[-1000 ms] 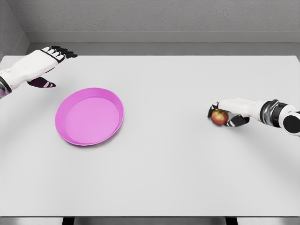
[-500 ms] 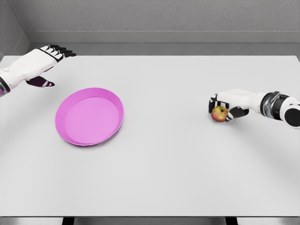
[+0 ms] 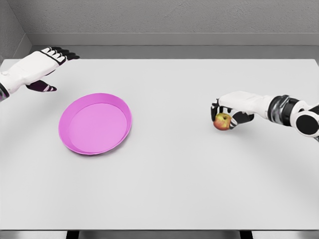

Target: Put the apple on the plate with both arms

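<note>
**Head view: apple in my hand, plate waiting**

Head view shows my right hand (image 3: 230, 110) curled around the red apple (image 3: 222, 121) at middle right. My left hand (image 3: 36, 67) spreads empty, upper left. Next I carry the apple left toward the pink plate (image 3: 71, 143).

Even, bright, diffuse light from above; no glare. My surface (image 3: 189, 189) shows only soft, faint shadows. Render sharp throughout, no blur, no visible edge distortion.

plate (image 3: 95, 123) left on table (image 3: 174, 189), apple (image 3: 222, 121) right
</note>
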